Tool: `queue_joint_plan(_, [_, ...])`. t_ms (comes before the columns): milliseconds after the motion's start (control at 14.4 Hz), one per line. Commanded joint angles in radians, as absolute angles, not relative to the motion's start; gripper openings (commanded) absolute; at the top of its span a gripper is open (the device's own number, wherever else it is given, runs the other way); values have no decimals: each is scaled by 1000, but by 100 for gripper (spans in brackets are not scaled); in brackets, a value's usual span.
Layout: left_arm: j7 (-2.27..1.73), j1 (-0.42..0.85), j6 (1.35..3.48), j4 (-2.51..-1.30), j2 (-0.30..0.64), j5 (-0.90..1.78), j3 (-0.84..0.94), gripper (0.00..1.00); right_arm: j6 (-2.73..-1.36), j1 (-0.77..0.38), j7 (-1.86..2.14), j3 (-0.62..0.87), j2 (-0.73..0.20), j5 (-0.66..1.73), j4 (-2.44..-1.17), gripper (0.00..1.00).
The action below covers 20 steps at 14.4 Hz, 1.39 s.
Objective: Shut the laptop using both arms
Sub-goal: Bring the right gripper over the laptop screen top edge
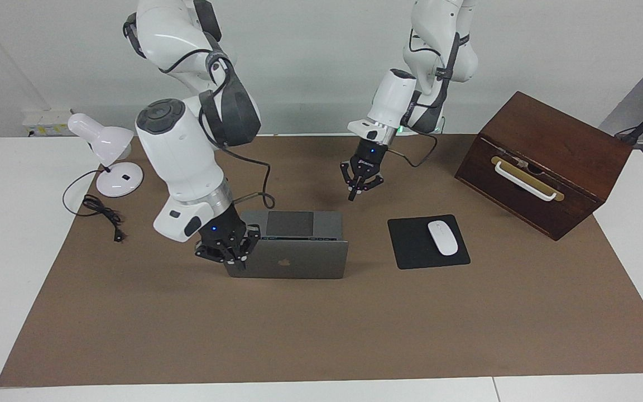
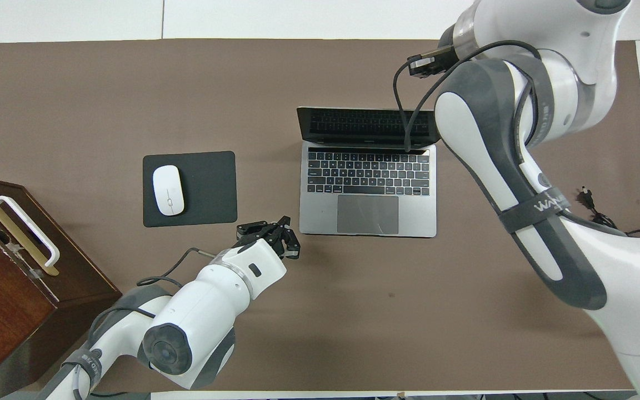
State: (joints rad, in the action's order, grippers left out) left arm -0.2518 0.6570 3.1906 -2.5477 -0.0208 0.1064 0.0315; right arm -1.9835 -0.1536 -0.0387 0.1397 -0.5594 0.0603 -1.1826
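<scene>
Matt silver-grey metal laptop on a matt brown paper-like table cover; beside it, a matt black mouse pad, glossy white plastic mouse, and polished dark wooden box.

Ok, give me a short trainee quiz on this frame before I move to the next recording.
1. True or false: the laptop is already closed.
2. Which arm's gripper is down by a top corner of the laptop's lid? A) left B) right
3. Fill in: the white mouse lies on the black ____.

Key
1. False: the lid stands up, with the keyboard deck showing.
2. B: the right gripper, shut, is at the lid's corner toward the right arm's end. The left gripper, also shut, hangs above the brown mat, apart from the laptop.
3. mouse pad.
</scene>
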Motion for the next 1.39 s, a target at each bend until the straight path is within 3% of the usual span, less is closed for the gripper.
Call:
queue_joint_plan(0, [-230,695,3226,-2522,20,118,14,0,-2026,-140,-51,150,-545,95,-1242,0])
queue_joint_plan(347, [-218,719,3381,-2487,170,114,12,0,-2069,-144,-46,150,-552,97,-1276,0])
queue_joint_plan(833, [-192,735,3456,-2457,268,114,11,0,-2104,-149,-43,150,-552,97,-1316,0])
queue_joint_plan(1319, [-111,733,3461,-2459,293,112,12,0,-2141,-160,-48,150,-545,100,-1376,0])
